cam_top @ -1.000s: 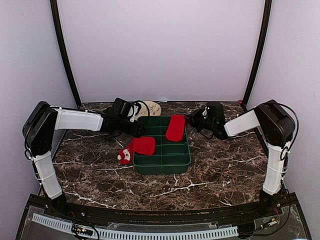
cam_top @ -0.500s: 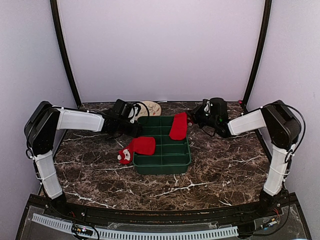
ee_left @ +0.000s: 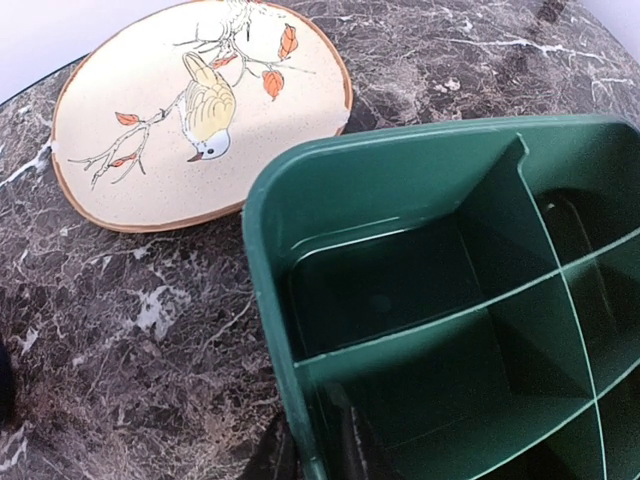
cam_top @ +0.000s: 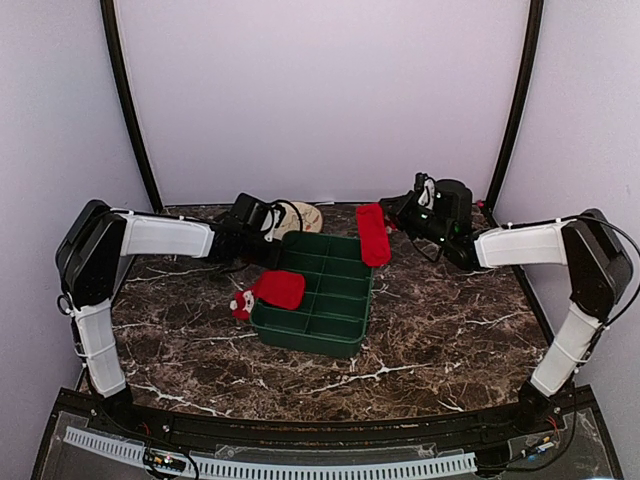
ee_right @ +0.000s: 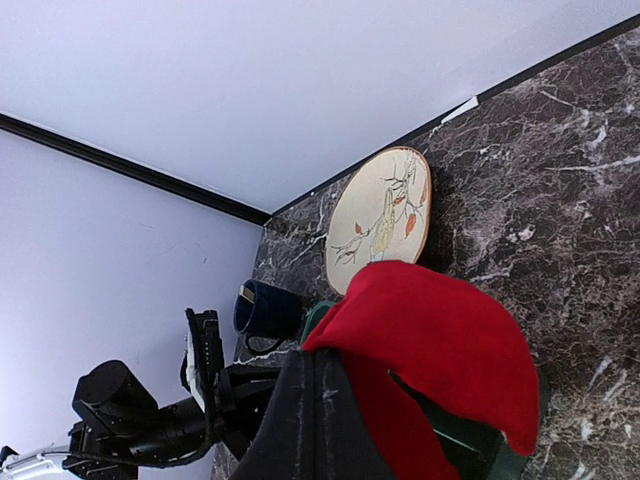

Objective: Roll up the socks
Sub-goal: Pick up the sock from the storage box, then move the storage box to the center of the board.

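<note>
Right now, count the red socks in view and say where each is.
2. One sock hangs from the right tool by the tray's far right corner; the other sock lies over the tray's left rim. None seems hidden.

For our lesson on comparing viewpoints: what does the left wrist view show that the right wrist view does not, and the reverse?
Only the left wrist view: the compartments of the green divided tray, with the left gripper closing on its wall. Only the right wrist view: a red sock held by the shut right gripper, the left arm and the back wall. Both: the bird-painted plate, the marble table and the tray, just a green sliver under the sock in the right wrist view.
</note>
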Robot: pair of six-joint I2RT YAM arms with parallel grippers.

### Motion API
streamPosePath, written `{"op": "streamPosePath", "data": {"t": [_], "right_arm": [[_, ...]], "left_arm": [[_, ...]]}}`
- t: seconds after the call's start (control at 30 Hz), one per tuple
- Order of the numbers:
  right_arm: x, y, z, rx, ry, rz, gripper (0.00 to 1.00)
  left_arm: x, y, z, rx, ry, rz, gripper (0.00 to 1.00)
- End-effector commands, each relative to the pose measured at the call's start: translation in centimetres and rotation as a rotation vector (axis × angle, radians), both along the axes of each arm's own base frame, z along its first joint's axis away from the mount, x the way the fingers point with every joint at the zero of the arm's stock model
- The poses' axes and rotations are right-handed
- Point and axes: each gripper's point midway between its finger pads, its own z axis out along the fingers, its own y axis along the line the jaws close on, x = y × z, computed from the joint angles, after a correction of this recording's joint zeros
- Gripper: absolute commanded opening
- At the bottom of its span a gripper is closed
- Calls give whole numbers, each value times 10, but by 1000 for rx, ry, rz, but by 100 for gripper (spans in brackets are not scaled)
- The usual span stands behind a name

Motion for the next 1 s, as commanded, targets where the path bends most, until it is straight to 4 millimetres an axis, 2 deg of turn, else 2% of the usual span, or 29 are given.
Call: {"op": "streamPosePath", "data": {"t": [0.0, 0.23, 0.3, 0.5, 0.7, 0.87, 0.9, 0.97], "right_arm": [[-7, -9, 11, -58, -54, -34, 0], [-14, -18, 17, -99, -81, -73, 0], [-20, -23, 32, -103, -111, -90, 0], [-32, -40, 42, -149, -143, -145, 0], [-43, -56, 46, -178, -151, -181, 0], [-56, -52, 51, -200, -169, -143, 0], [-59, -47, 53, -212, -176, -129, 0], [-66, -42, 56, -234, -190, -113, 0]], "left_arm": [[7, -9, 13, 3, -17, -53, 16], [24, -31, 25, -9, -40, -124, 14], [28, -38, 28, -21, -44, -147, 14], [50, -62, 39, -57, -75, -193, 13], [75, -87, 37, -96, -91, -221, 10], [90, -101, 40, -112, -90, -227, 9], [92, -101, 45, -114, -98, -219, 12], [94, -98, 61, -117, -120, -195, 28]]}}
